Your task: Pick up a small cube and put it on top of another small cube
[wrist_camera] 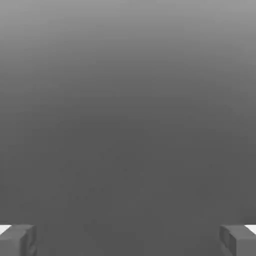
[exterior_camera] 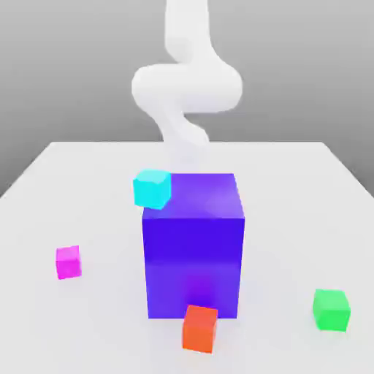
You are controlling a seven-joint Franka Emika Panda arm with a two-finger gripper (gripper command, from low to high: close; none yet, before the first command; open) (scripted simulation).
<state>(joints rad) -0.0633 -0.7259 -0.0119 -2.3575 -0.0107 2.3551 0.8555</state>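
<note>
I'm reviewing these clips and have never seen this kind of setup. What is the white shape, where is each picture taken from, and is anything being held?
These are simulator renders. The white shape is a robot arm, seen from a camera off the arm. On the white table a big blue-purple cube stands in the middle, with a cyan cube at its upper corner, an orange-red cube before it, a magenta cube at the exterior view's left and a green cube at its right. The other picture comes from a camera on the hand: the claw is open and holds nothing.
</note>
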